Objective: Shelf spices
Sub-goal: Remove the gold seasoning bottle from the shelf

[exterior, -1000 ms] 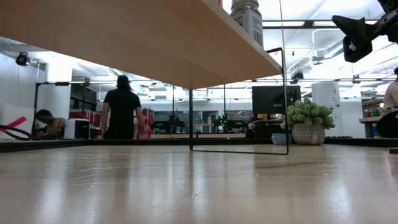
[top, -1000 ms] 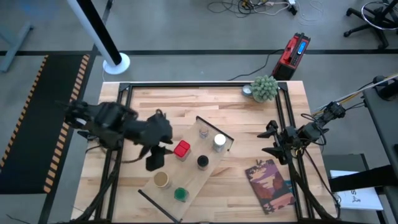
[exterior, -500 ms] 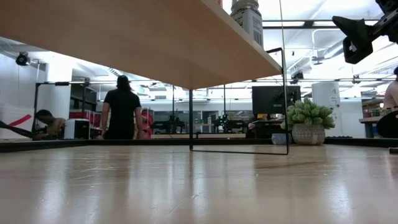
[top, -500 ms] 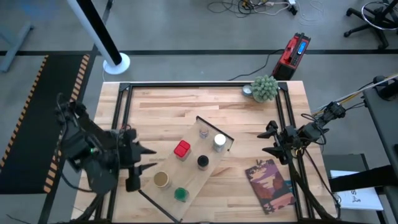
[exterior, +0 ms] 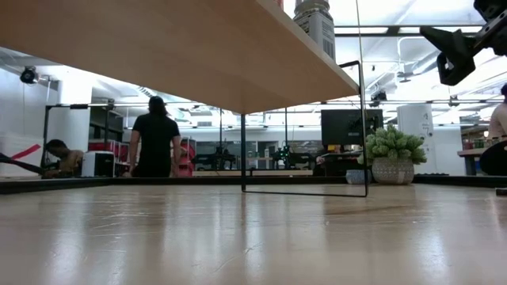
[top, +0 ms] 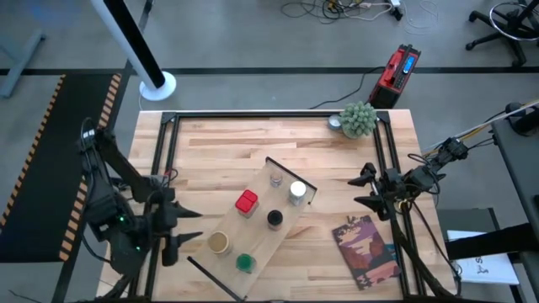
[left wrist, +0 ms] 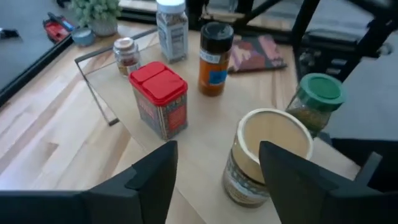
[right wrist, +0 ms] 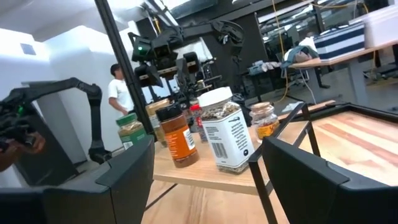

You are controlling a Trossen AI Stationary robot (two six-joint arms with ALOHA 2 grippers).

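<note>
The shelf [top: 282,234], a pale board, stands slantwise mid-table, raised on thin black rails [exterior: 360,127]. On it stand six spice jars: red [top: 246,202], black-topped [top: 274,219], white-topped [top: 297,191], clear glass [top: 275,178], tan-topped [top: 219,242] and green-topped [top: 244,263]. My left gripper [top: 189,225] is open, left of the shelf's near end and clear of the jars. Its wrist view looks at the red tin [left wrist: 160,98] and tan jar [left wrist: 264,155]. My right gripper [top: 362,188] is open and waits right of the shelf, facing the white-topped jar [right wrist: 225,127].
A fuzzy green potted plant [top: 358,119] stands at the table's far right corner. A reddish-brown book [top: 365,250] lies near the right edge. Black frame bars [top: 168,151] run along the table's sides. People [exterior: 155,138] are in the room behind the table.
My left arm has drawn back from over the shelf beside the red jar, toward the table's left and near edges, and now hangs off the shelf's left side. The jars and shelf have stayed where they were.
</note>
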